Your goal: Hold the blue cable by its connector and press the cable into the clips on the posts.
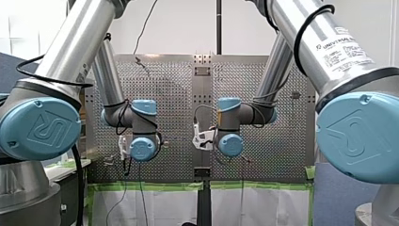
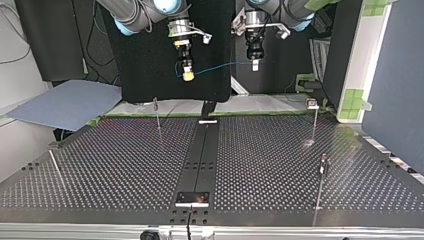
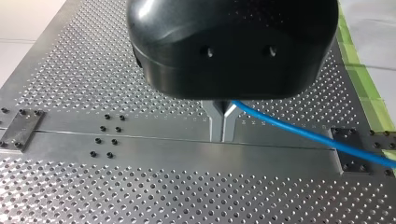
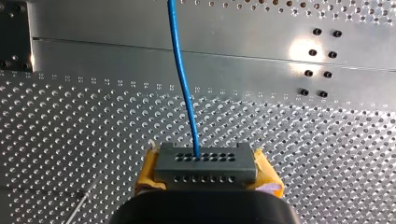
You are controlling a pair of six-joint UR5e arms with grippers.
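The blue cable [image 2: 220,66] hangs in the air between my two grippers, high above the perforated table [image 2: 125,165]. In the right wrist view, my right gripper [image 4: 205,173] has its yellow pads [image 4: 145,173] shut on the dark grey connector [image 4: 205,163], and the cable [image 4: 182,84] leaves it ahead. My left gripper [image 3: 223,136] has its metal fingers pressed together on the cable [image 3: 303,136], which trails off to one side. In the top view my right gripper [image 2: 188,75] is at the left and my left gripper [image 2: 255,64] at the right.
Thin posts with clips stand on the table: one [image 2: 157,114] at the back left of the top view, one [image 2: 314,120] at the back right, one [image 2: 322,182] at the near right. A leaning rod [image 2: 56,169] is at the near left. A dark centre strip [image 2: 200,160] divides the table.
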